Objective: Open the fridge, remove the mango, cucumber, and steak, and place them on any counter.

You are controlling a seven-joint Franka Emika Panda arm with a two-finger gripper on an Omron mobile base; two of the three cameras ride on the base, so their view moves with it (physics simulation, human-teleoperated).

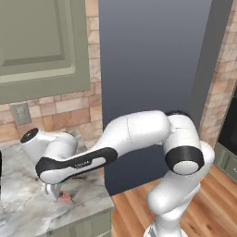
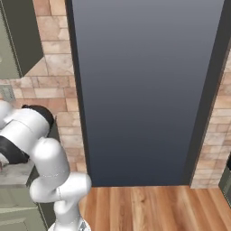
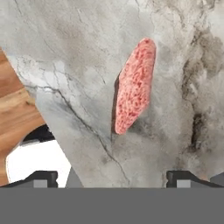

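Hand view showed the steak [image 3: 134, 86] lying on the counter [image 3: 70, 57] near its edge, end effector [image 3: 112, 178] spread apart, empty; release looked done, calling for lifting clear

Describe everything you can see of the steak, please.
The steak is a flat, oblong slab, pinkish-red with a fine mottled grain like raw meat, narrowing toward one end. It lies flat on the grey-white marbled counter, casting a thin shadow along one side. The open tool hangs above it, fingertips well apart, not touching it. In the left base view a small red part of it shows under the arm.
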